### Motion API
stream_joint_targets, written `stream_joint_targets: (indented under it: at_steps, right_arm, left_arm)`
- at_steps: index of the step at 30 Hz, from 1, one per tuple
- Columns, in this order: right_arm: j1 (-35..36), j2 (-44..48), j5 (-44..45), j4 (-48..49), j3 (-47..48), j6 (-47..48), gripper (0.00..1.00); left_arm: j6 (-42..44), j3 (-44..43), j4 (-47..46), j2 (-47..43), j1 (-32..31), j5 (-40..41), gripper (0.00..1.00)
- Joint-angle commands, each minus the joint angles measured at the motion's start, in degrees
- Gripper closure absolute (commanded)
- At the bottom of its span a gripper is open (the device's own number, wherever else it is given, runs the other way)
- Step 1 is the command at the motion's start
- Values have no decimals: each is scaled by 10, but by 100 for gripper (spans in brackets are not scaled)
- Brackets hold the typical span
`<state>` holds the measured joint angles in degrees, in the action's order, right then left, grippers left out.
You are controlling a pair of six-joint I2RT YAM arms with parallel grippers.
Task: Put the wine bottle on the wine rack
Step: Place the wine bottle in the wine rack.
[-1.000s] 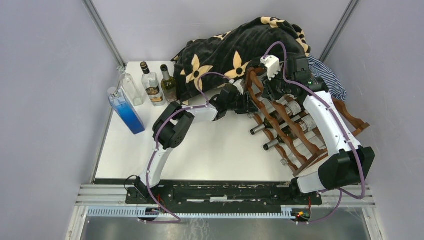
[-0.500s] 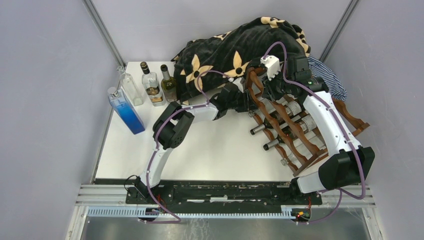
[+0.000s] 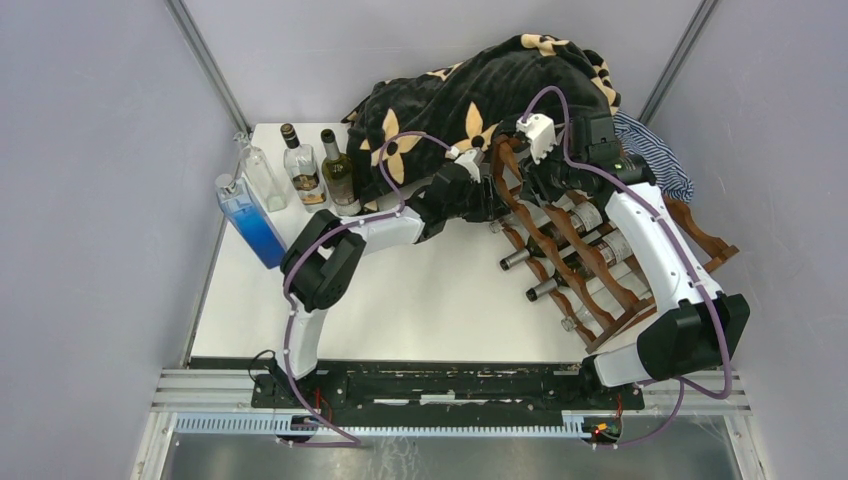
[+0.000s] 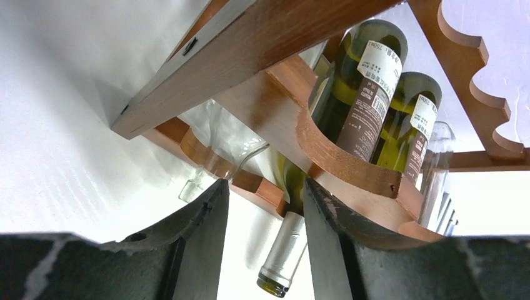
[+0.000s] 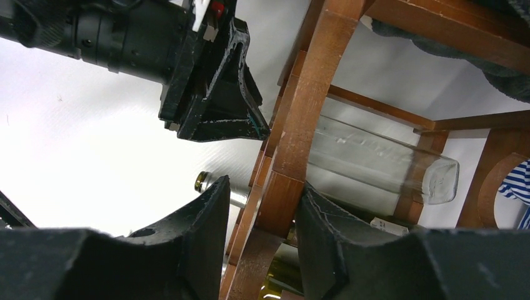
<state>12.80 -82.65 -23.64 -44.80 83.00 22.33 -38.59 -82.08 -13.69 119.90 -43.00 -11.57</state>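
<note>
Wine rack (image 3: 600,283) far end: blanket (image 3: 470,90) is heaped behind it.
Clear bottle (image 5: 381,159) neck: rail (image 5: 312,94) is hiding it.

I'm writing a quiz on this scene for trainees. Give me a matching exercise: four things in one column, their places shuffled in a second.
1. blue bottle
2. flowered blanket
3. clear bottle
4. striped cloth

A. lying in the wine rack
B. heaped at the back, behind the rack
C. at the left edge of the table
D. far right, beyond the rack

Pairs: 1-C, 2-B, 3-A, 4-D
</note>
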Motion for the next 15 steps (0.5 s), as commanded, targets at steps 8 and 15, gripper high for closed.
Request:
stream_joint_targets:
  at_steps: [8,15]
  right_arm:
    - [30,19,-53,-7,55,24,38]
    - [29,29,-37,-25,89,51,32]
  left_arm:
    - [55,52,-37,-75,-3,10,46]
    - [101,119,-39,-175,-4,10,46]
